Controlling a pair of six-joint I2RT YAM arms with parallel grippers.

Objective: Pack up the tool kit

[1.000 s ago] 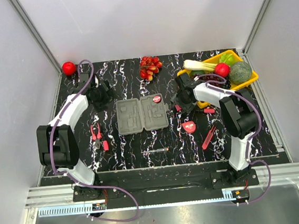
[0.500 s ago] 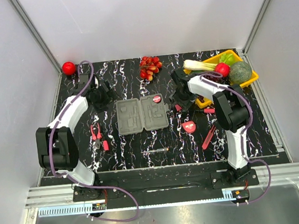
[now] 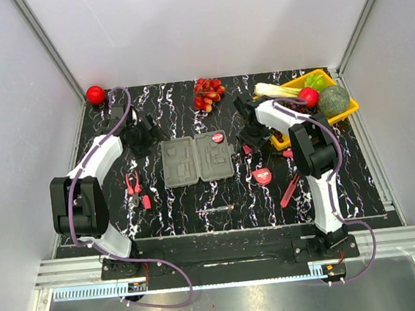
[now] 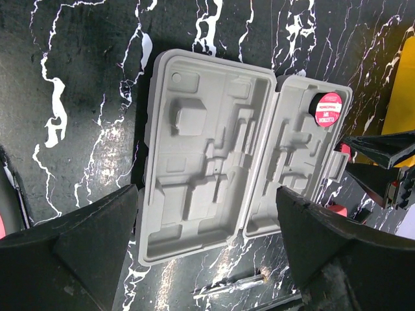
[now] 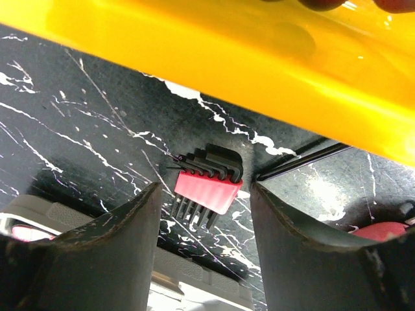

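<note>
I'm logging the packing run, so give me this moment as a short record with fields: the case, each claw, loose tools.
case: tool case, open flat, round red piece in one corner pocket
left claw: open, above the case
right claw: open, straddling hex key set beside yellow tray
loose: pliers, screwdriver

Flat grey hinged plastic case open at centre, tools around it.
A round red disc sits in its upper-right corner; red-handled pliers lie left, a slim metal screwdriver below, a yellow plastic tray upper right.
</note>
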